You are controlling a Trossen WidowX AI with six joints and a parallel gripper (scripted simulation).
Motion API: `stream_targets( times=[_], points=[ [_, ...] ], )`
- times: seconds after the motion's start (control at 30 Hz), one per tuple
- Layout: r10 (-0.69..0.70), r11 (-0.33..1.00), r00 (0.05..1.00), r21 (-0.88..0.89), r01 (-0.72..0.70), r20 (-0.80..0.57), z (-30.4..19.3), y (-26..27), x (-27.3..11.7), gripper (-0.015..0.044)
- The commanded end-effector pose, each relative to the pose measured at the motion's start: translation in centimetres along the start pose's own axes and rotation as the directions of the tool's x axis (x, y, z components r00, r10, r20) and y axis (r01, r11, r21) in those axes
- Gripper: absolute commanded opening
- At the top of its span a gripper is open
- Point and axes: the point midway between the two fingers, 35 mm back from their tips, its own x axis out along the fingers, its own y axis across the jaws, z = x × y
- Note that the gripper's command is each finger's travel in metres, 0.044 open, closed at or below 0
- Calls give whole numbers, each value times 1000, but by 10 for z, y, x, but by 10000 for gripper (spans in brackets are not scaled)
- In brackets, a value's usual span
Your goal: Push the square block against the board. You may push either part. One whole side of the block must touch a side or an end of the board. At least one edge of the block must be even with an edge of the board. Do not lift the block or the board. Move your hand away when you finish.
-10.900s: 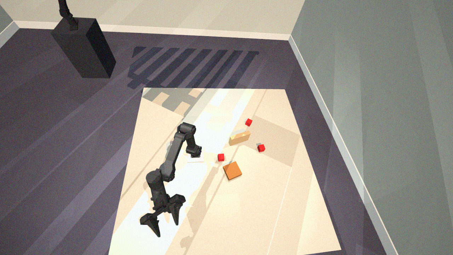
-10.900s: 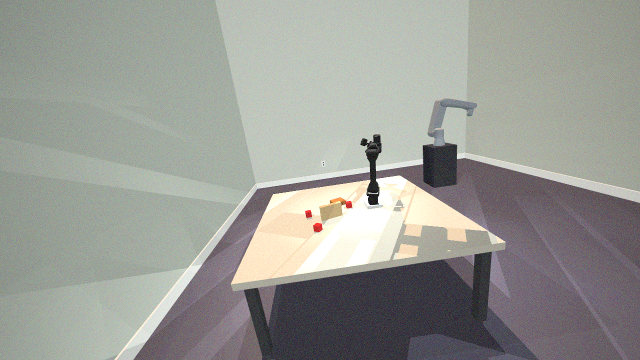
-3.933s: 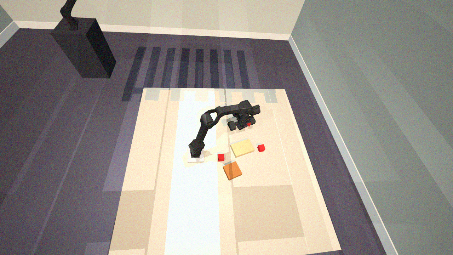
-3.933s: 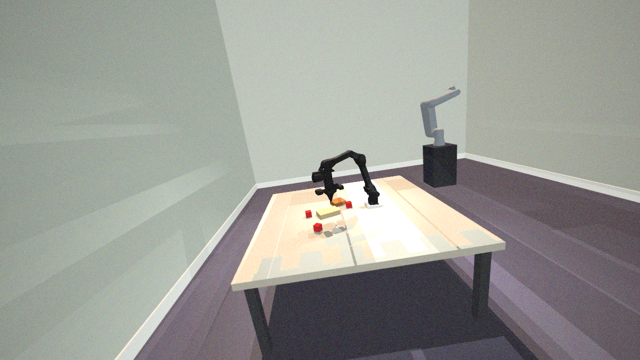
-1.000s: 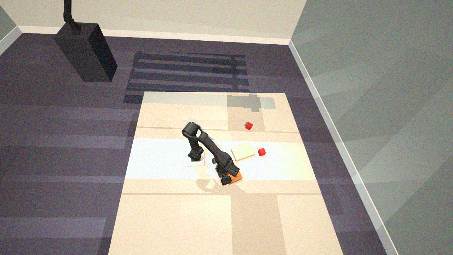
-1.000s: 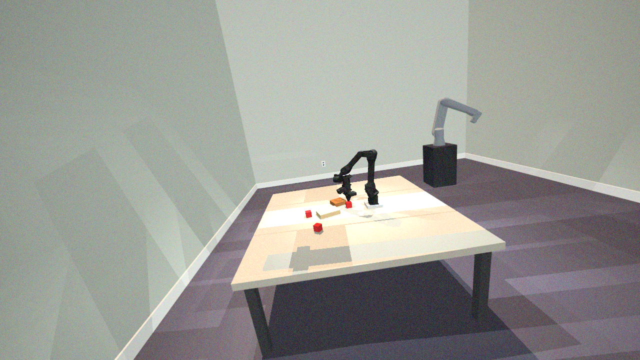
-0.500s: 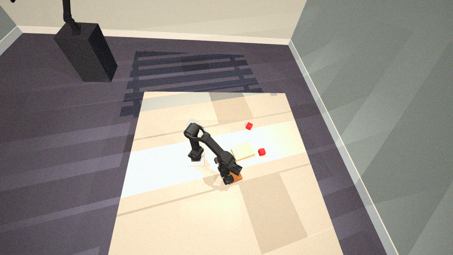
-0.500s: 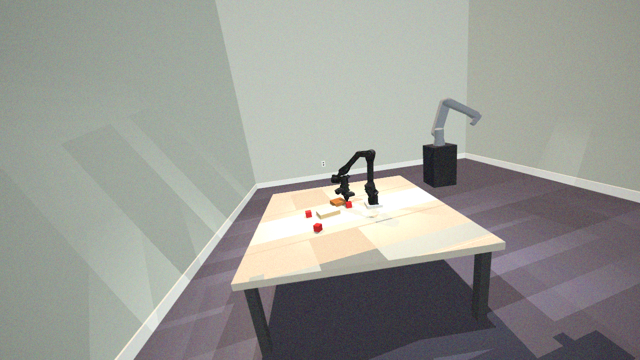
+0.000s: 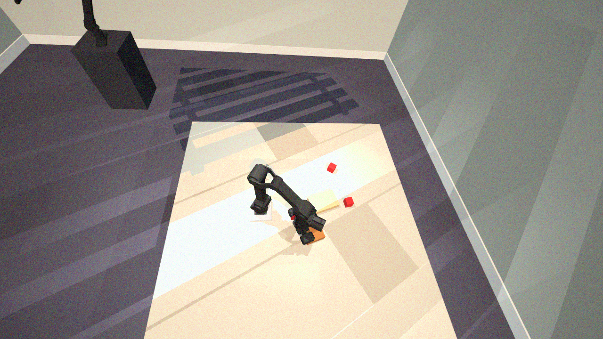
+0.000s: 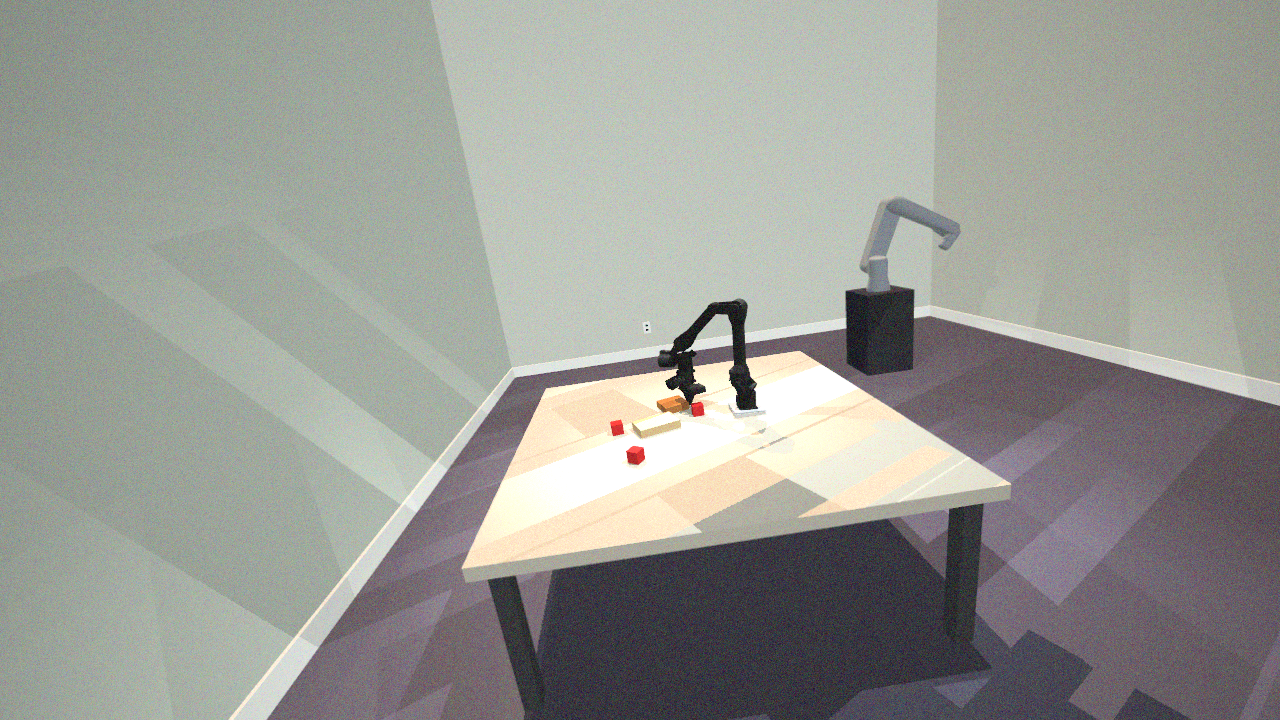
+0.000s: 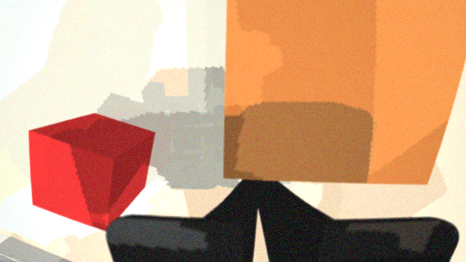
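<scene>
The orange square block (image 9: 318, 236) (image 10: 670, 405) (image 11: 306, 80) lies flat on the table, partly hidden under the arm in the top view. The pale yellow board (image 9: 323, 199) (image 10: 657, 425) lies flat with a gap between it and the block. My gripper (image 10: 690, 400) (image 11: 256, 177) is shut and empty, pointing down low at the block's near edge; whether the tips touch it I cannot tell. In the top view the fingertips are hidden by the arm.
One red cube (image 9: 293, 217) (image 10: 697, 409) (image 11: 84, 171) sits close beside the gripper, left of the block in the wrist view. Another red cube (image 9: 348, 201) (image 10: 616, 428) stands near the board's far end, and a third red cube (image 9: 331, 167) (image 10: 635, 454) stands off its other side.
</scene>
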Motion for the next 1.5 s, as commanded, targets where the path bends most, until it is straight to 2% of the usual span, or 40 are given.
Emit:
stream_targets(
  times=[0.0,1.0,1.07,1.2,1.47],
  points=[
    [7,1000,1000,1,-7,-1,0,0,2,0],
    [6,1000,1000,1,-6,-7,-48,0,3,0],
    [7,1000,1000,2,-7,-4,-42,-2,-6,0],
    [6,1000,1000,1,-6,-6,-42,-2,-50,0],
    [-1,1000,1000,23,1,0,-30,-18,-52,0]
  ],
)
